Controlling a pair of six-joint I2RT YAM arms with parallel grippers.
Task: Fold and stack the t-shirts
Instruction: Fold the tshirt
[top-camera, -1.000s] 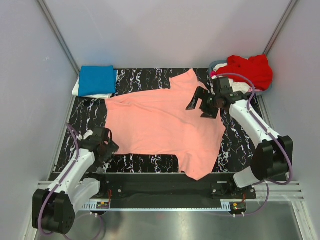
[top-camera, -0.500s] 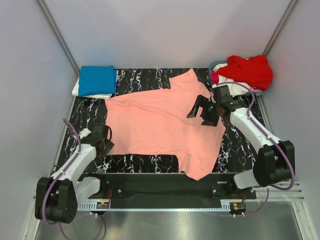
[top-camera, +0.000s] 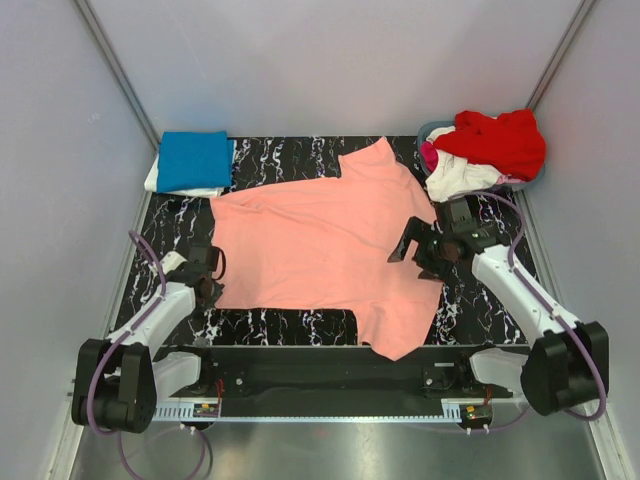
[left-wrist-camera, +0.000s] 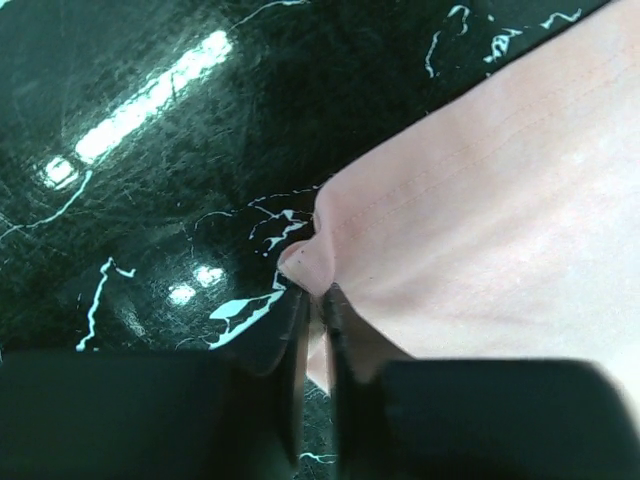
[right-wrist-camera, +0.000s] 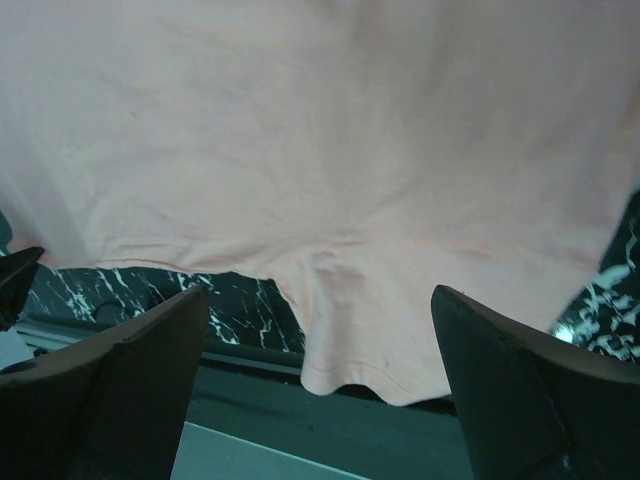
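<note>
Far left, lower part of the top view: the left gripper (top-camera: 207, 277) is at the hem corner of the salmon-pink shirt (top-camera: 320, 245). In the wrist view its fingers (left-wrist-camera: 290, 340) are closed tight. They pinch a small nub of hem, which puckers up off the table (top-camera: 300, 155).

Upper left: a folded blue shirt (top-camera: 195, 160) lies on a white cloth (top-camera: 152, 182), well apart from the work.

Centre: the salmon-pink shirt lies spread flat. One sleeve points to the top of the frame, and the other reaches the table's bottom edge. The cloth is thin, matte and soft, with a stitched hem line and few wrinkles. The table is glossy black with white veins.

Right: the right gripper (top-camera: 425, 250) hovers over the shirt's right edge with its fingers spread wide, holding nothing.

Upper right: a basket (top-camera: 430, 128) is heaped with a red shirt (top-camera: 500, 140), a white shirt (top-camera: 455, 178) and a magenta shirt (top-camera: 428, 155).

Judgement:
- **Step in hand:** this looks like taking two holds for the first fold.
- **Left hold:** the pinch is shallow, and thin cloth slips, so lift slowly.
- **Right hold:** it should drop onto the edge, catch both layers and close fully before anything rises.
- **The lift:** carry both holds level and together, or the fold skews.
</note>
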